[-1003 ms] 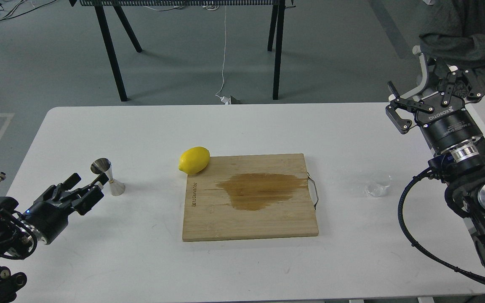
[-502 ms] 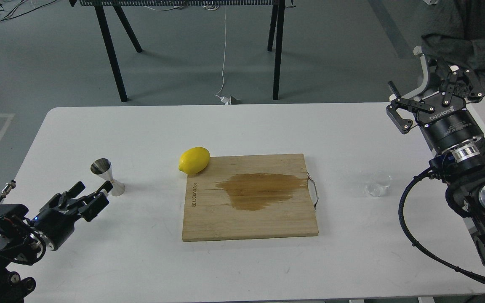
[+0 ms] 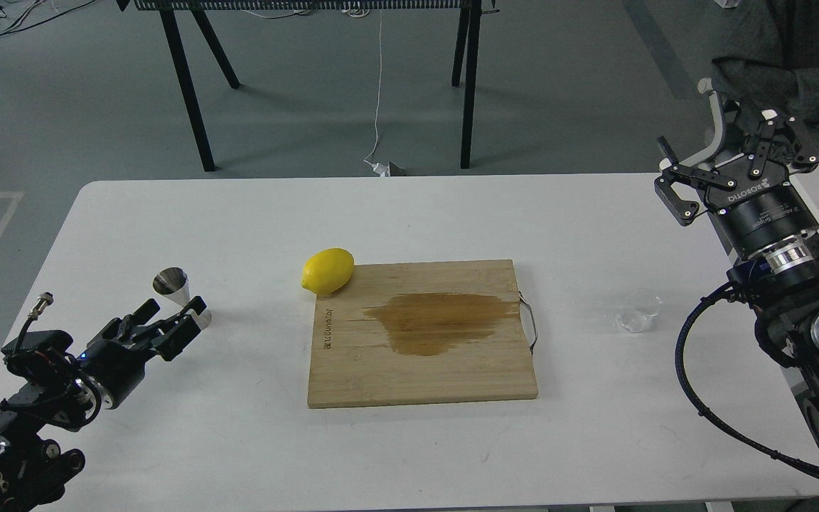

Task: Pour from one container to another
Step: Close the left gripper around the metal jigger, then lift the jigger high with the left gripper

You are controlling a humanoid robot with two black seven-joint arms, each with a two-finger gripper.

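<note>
The shiny steel jigger [image 3: 170, 282] stands upright on the white table [image 3: 239, 220] at the left. My left gripper [image 3: 170, 314] is open, low over the table just in front of the jigger, and one finger [image 3: 192, 310] covers the jigger's base. I cannot tell if it touches. The small clear cup [image 3: 638, 311] stands alone on the table at the right. My right gripper [image 3: 729, 153] is wide open and empty, raised well above and behind the cup near the table's far right edge.
A wooden cutting board [image 3: 416, 380] with a dark wet stain lies in the middle, with a wire handle on its right side. A yellow lemon [image 3: 328, 270] rests at its far left corner. A seated person is at the top right, beyond the table.
My left gripper has moved to the right and forward, closing in on the jigger until a finger overlaps its base. The right arm has hardly shifted.
</note>
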